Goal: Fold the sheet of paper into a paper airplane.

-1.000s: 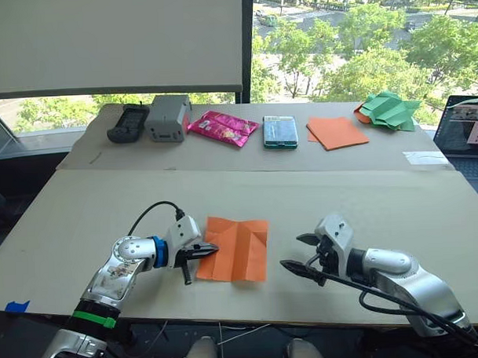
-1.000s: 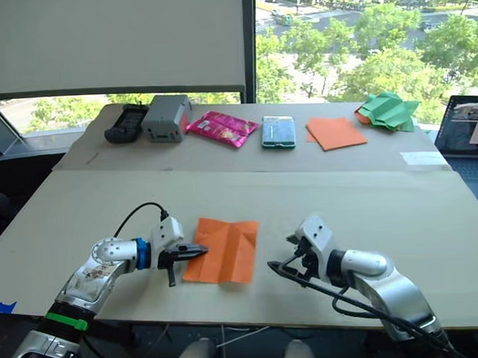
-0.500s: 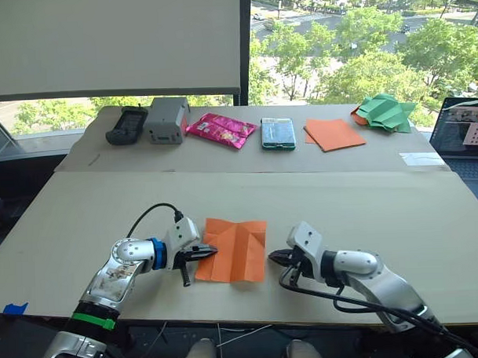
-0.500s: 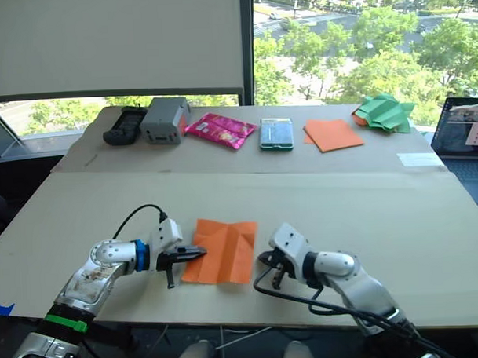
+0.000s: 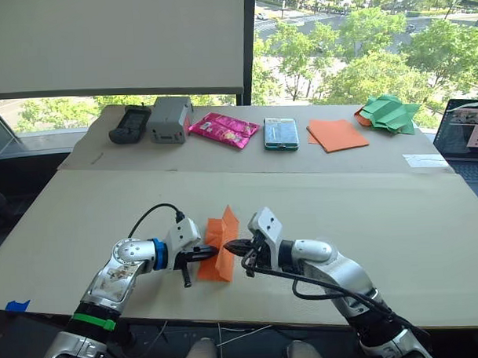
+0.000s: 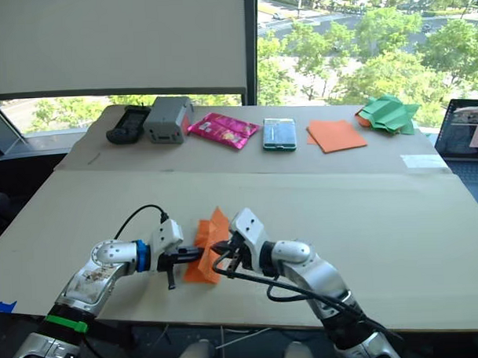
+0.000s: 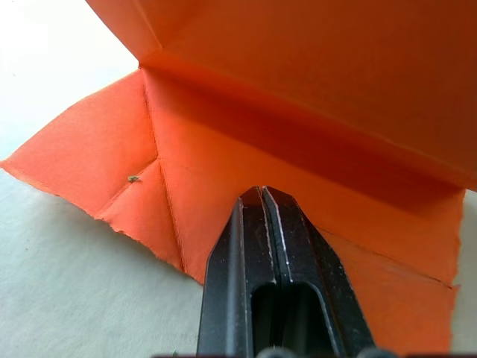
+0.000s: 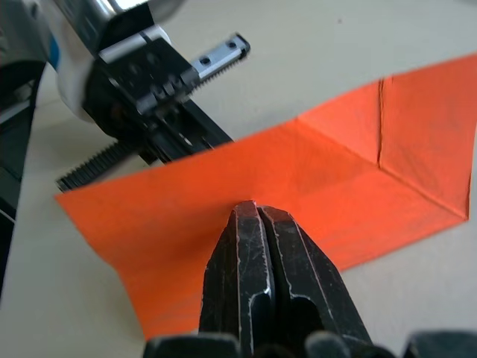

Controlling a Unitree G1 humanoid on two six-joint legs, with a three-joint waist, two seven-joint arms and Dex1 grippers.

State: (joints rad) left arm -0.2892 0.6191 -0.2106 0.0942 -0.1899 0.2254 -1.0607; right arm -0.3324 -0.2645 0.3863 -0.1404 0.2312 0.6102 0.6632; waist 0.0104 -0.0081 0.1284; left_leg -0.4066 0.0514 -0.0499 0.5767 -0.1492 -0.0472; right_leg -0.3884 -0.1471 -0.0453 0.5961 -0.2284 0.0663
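Note:
The orange sheet of paper [image 5: 223,241] lies near the table's front edge, its right half raised up steeply along a crease over the flat left half. My left gripper [image 5: 208,251] is shut, and its tips rest on the flat left part of the sheet [image 7: 223,134]. From the right, my right gripper [image 5: 232,246] is shut with its tips against the face of the raised half [image 8: 335,179]. The paper's face shows broad there, not pinched between the fingers. The left gripper's body [image 8: 149,82] shows beyond the raised flap.
On the far table strip sit a black device [image 5: 129,124], a grey box [image 5: 168,118], a pink packet [image 5: 224,128], a teal box [image 5: 280,133], a stack of orange sheets [image 5: 336,133] and crumpled green paper [image 5: 389,112]. A laptop [image 5: 466,128] stands at the right edge.
My right gripper has shut and swept left to the sheet. The sheet's right half, flat before, now stands up. The left gripper has stayed in place.

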